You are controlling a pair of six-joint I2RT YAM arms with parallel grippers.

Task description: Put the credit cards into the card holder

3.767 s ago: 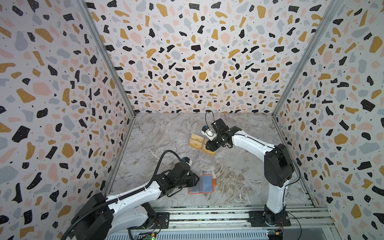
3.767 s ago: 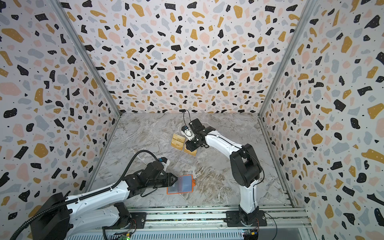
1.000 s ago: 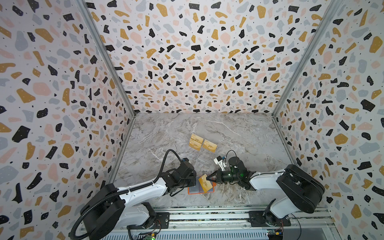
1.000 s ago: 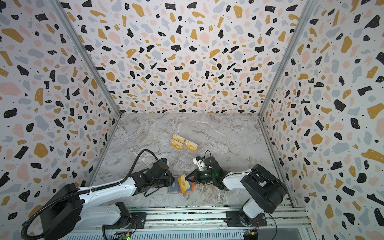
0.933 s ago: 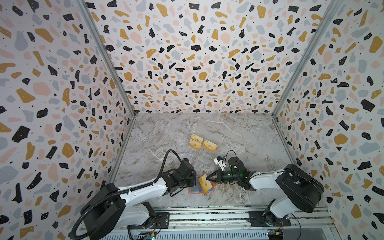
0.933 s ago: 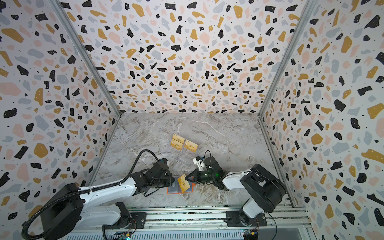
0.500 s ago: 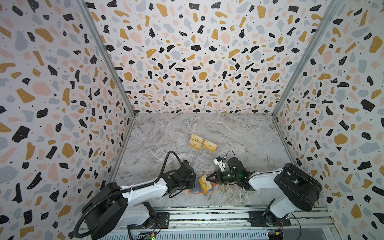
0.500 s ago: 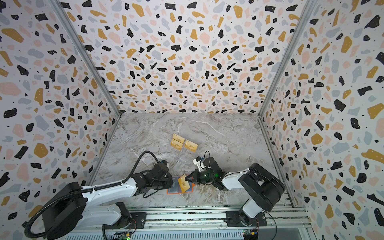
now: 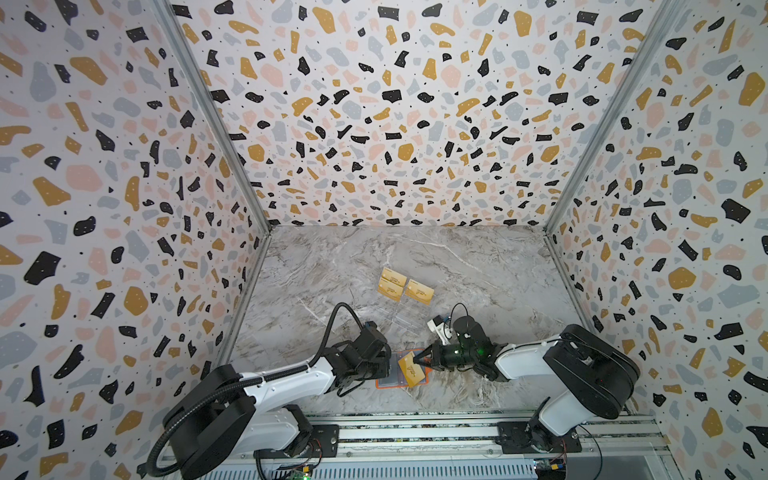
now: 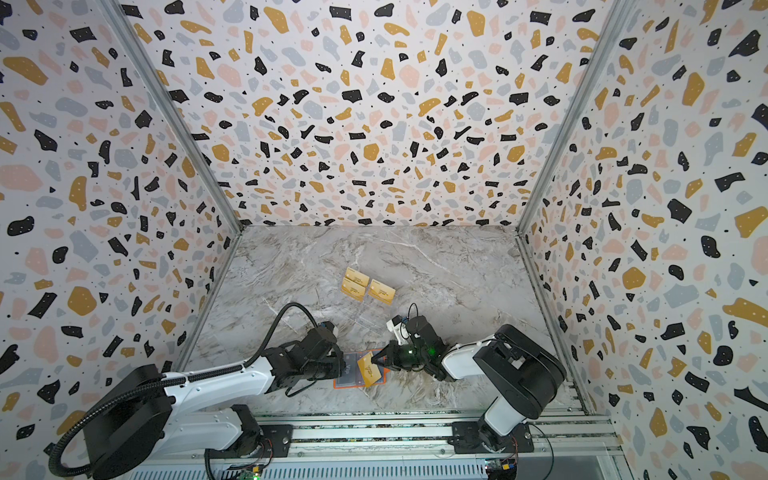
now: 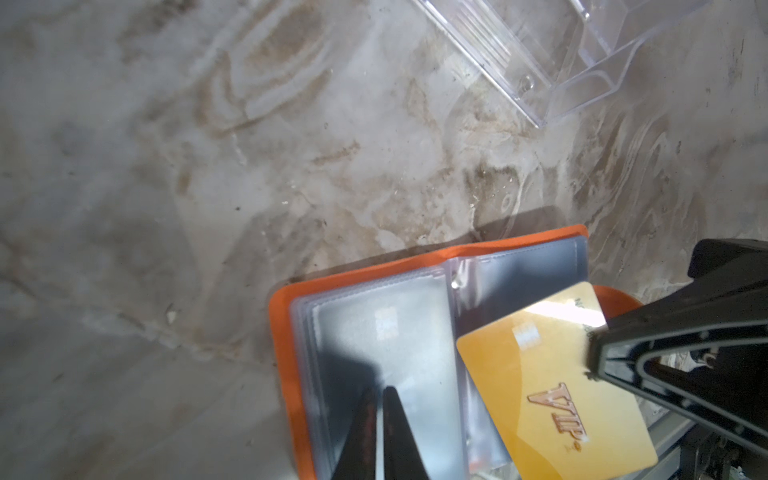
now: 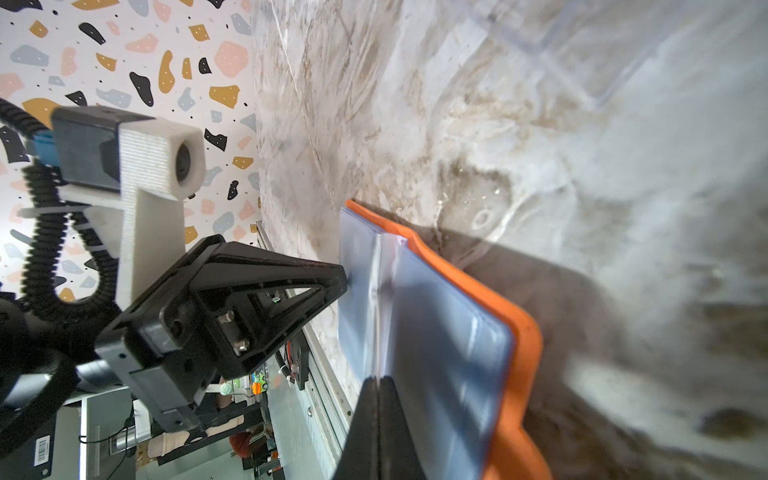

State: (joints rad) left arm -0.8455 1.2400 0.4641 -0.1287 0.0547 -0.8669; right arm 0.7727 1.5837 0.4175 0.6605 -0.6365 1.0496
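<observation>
Right hand (image 9: 423,360): clamped on the gold card (image 9: 412,370) by one edge.
Gold card: tilted and skewed over the right-hand page of the card holder (image 9: 390,375); not in a sleeve yet.
Card holder: lies open on the desk (image 9: 478,266) near the front rail, between the two hands.
Left hand (image 11: 380,390): closed, tips down on the left-hand page. Cannot tell whether it pinches a sleeve or only presses.
Dark card (image 11: 384,328): looks already sleeved on the left page.
Spare cards (image 9: 390,289): three gold ones further back, well apart from the holder.
Clear stand (image 11: 561,62): near the holder's far side, apart from it.
Risk, missed mouth: corner likely rides over the film instead of entering. Cause: card skewed to the sleeve, mouth lying flat.
Risk, holder shift: push may slide or fold the right page. Cause: pinned on the other page only.
Risk, card pivot: may twist in the grip on contact. Cause: narrow hold at one edge.
Risk, hand clash: tips close over the same small holder.
Vs 3.8 s ago: right hand was back at the spare cards and the holder was uncovered; now up front with a card over it.
Vs 1 s ago: little visible change, card hovering over the same page.
</observation>
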